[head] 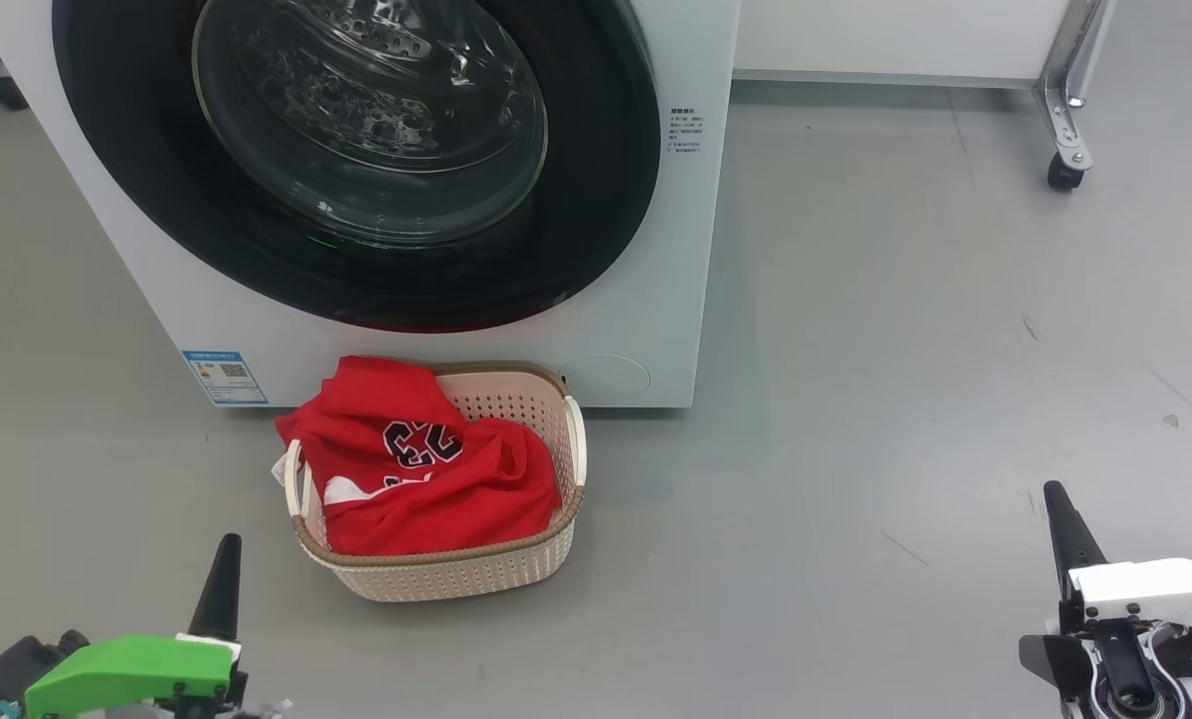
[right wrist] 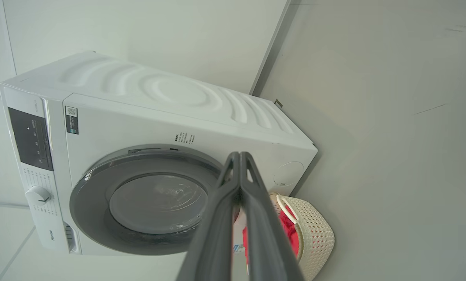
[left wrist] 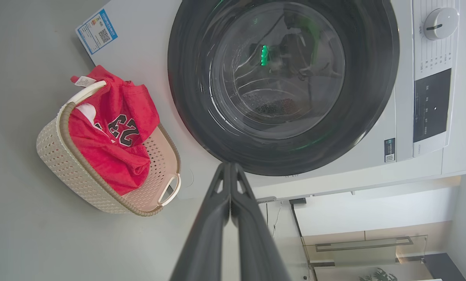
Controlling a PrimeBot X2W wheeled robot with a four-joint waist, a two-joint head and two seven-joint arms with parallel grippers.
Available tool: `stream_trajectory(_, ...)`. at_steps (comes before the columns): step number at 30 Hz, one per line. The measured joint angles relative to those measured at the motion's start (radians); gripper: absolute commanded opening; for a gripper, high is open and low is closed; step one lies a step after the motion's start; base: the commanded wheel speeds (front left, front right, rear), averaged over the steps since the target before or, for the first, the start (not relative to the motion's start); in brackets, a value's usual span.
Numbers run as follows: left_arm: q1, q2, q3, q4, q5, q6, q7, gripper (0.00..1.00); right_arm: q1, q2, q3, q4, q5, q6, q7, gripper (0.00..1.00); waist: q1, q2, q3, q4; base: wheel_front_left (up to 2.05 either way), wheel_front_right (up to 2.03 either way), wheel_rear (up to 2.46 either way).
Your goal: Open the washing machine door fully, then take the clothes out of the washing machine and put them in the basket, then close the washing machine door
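Plainly, the washing machine [head: 656,330] takes up the upper left of the head view, its front facing the robot. The washing machine door [head: 366,140] lies flat against that front, glass bowl bulging outward, so it looks closed. That suits a job that seems all but finished.

Just below it, at lower centre-left, the basket [head: 456,574] stands upright on the floor close to the machine's foot, probably put there for a short carry. Its long axis seems to run left to right, roughly along the machine's front. The clothes [head: 416,469] are heaped inside, spilling over the upper-left rim, dark numbers facing up.

The left gripper [head: 225,559] in the lower left corner and the right gripper [head: 1060,509] in the lower right point up the frame, fingers pressed together on nothing, well clear of everything.
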Motion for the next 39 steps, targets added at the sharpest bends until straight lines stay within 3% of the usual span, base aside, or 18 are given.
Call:
stream_trajectory(18, -0.026, 0.005, 0.052, 0.008, -0.204, -0.031, 0.059, 0.0, -0.036, 0.021, -0.055, 0.027, 0.199, 0.026, 0.053, 0.0, 0.0, 0.0, 0.001, -0.004, 0.0, 0.0, 0.0)
stream_trajectory(39, -0.029, 0.006, 0.054, 0.012, -0.208, -0.031, 0.06, 0.0, -0.036, 0.022, -0.058, 0.033, 0.206, 0.029, 0.053, 0.0, 0.0, 0.0, 0.001, -0.004, 0.0, 0.0, 0.0)
